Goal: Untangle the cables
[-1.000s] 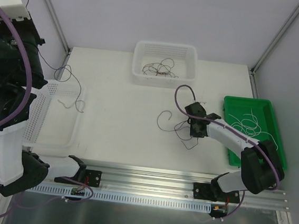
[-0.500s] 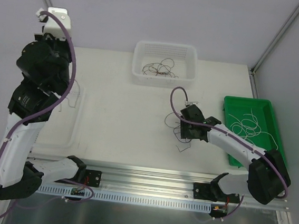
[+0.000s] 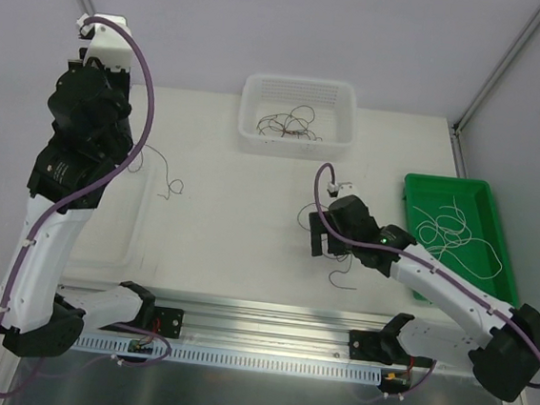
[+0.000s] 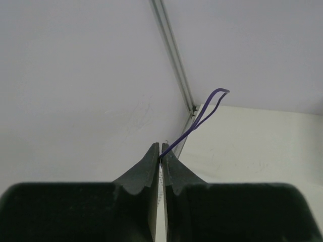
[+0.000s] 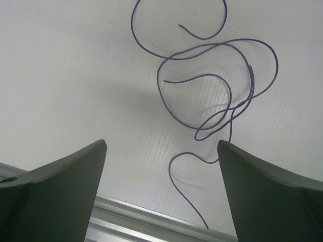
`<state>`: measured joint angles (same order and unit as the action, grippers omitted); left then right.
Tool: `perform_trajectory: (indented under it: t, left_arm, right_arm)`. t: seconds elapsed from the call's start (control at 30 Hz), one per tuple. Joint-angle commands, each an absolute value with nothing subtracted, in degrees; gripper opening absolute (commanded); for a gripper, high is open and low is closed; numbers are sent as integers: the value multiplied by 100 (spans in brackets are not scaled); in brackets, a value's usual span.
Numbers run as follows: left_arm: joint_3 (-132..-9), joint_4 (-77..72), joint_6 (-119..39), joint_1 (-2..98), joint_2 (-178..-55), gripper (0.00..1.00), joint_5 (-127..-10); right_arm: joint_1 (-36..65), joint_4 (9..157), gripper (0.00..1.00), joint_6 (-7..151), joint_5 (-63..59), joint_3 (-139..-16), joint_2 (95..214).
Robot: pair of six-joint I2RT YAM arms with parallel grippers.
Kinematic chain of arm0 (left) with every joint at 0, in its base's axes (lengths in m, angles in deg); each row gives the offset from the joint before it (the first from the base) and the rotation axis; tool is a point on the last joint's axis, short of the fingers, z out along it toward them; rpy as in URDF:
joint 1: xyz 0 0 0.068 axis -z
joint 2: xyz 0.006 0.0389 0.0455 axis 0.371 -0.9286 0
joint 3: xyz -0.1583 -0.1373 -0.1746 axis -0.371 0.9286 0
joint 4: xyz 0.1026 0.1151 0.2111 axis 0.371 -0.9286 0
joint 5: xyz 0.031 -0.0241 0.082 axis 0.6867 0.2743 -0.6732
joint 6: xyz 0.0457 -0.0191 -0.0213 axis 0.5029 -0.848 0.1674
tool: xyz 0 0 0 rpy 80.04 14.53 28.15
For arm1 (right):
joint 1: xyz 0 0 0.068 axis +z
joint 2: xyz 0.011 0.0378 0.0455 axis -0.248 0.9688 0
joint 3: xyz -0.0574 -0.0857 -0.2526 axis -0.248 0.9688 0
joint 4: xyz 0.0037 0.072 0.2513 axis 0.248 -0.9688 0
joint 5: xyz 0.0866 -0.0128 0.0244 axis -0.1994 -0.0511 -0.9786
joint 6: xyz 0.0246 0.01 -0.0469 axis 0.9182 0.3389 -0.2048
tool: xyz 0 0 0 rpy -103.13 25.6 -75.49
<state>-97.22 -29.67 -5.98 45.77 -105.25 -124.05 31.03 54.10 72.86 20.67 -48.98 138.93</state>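
Smooth-coated purplish cables [image 5: 251,79], matt white table [image 3: 229,227], perforated plastic basket [image 3: 294,148].

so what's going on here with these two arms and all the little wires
The two arms are sorting out thin wires. The left gripper is raised at the far left, shut on one purple wire that dangles from it. The right gripper hangs open over a loose tangle of purple wire on the table. More dark wires lie in the white basket at the back, and white wires in the green tray on the right.
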Motion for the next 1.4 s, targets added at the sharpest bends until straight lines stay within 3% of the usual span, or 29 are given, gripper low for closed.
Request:
perform_trajectory:
  t: [0.0, 0.33, 0.47, 0.6, 0.93, 1.37]
  left_arm:
    - [-9907, -2694, -495, 4184, -10584, 4, -12657]
    - [-10996, -2738, -856, 3883, -10566, 4, -12016]
    - [-11147, -2642, -399, 3883, -10654, 6, -12497]
    - [-10271, -1904, 381, 3857, -10593, 6, -12990]
    - [-8582, -981, 419, 2785, -10593, 5, -13017]
    - [-6182, -1120, -1460, 1783, -10443, 9, -12429]
  right_arm:
    - [3152, 5468, 96, 7214, 1949, -4830, 13444]
    - [3152, 5266, 97, 7310, 1975, -4636, 13030]
    - [3152, 5301, 97, 7390, 1887, -4663, 13030]
    - [3152, 5293, 97, 7390, 1843, -4724, 13161]
    - [3161, 5240, 97, 7469, 1764, -4496, 12960]
    - [3161, 5231, 97, 7504, 1615, -4399, 12942]
